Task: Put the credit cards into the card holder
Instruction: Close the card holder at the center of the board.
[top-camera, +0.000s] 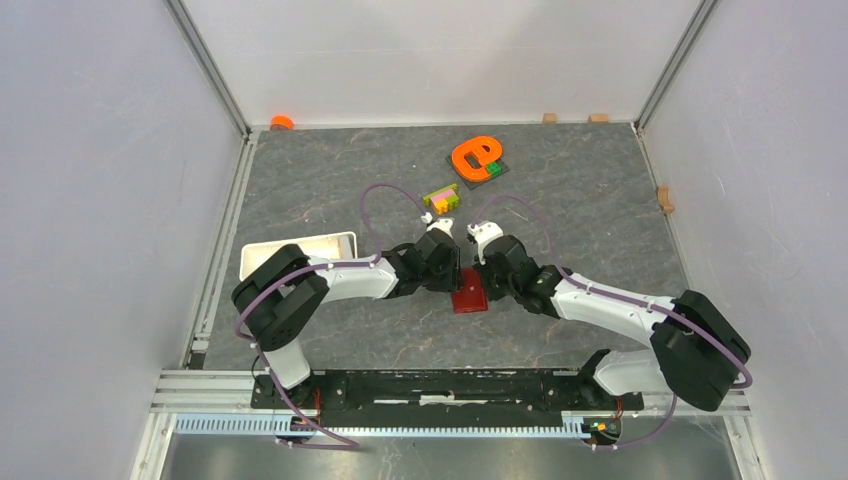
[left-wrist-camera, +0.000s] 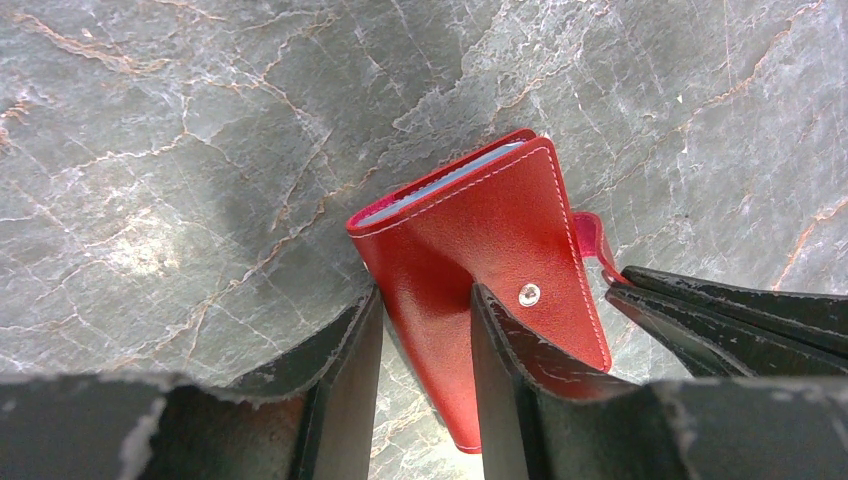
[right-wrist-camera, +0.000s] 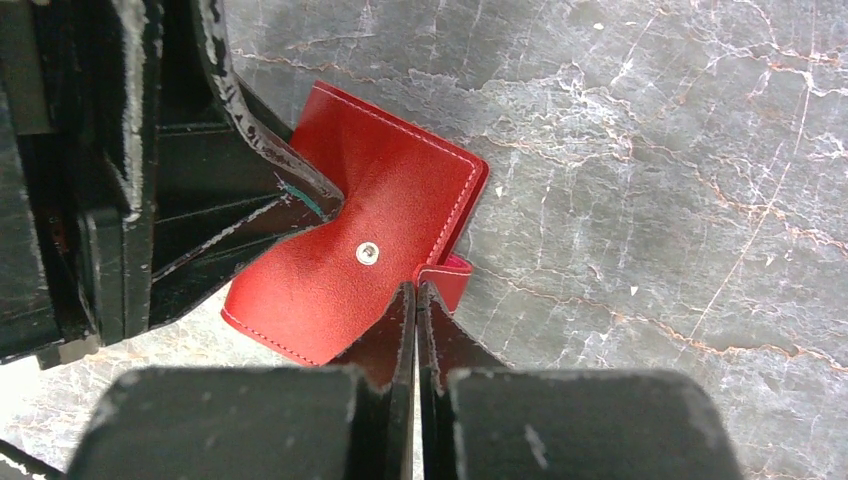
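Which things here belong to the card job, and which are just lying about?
Job: wallet; pale edges inside it, maybe cards.
Lying about: white tray, orange e toy, block stack, orange bit in the corner, wooden blocks by the walls.

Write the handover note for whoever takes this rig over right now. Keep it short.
Left gripper: clamped on the red wallet at mid-table.
Right gripper: shut, tips at the snap tab; whether it pinches the tab is unclear.
Cards: none loose in view; pale edges show inside the wallet's fold, possibly cards.
Done: wallet folded over, tab unfastened.
Left: confirm both cards are inside, then press the tab onto its stud.
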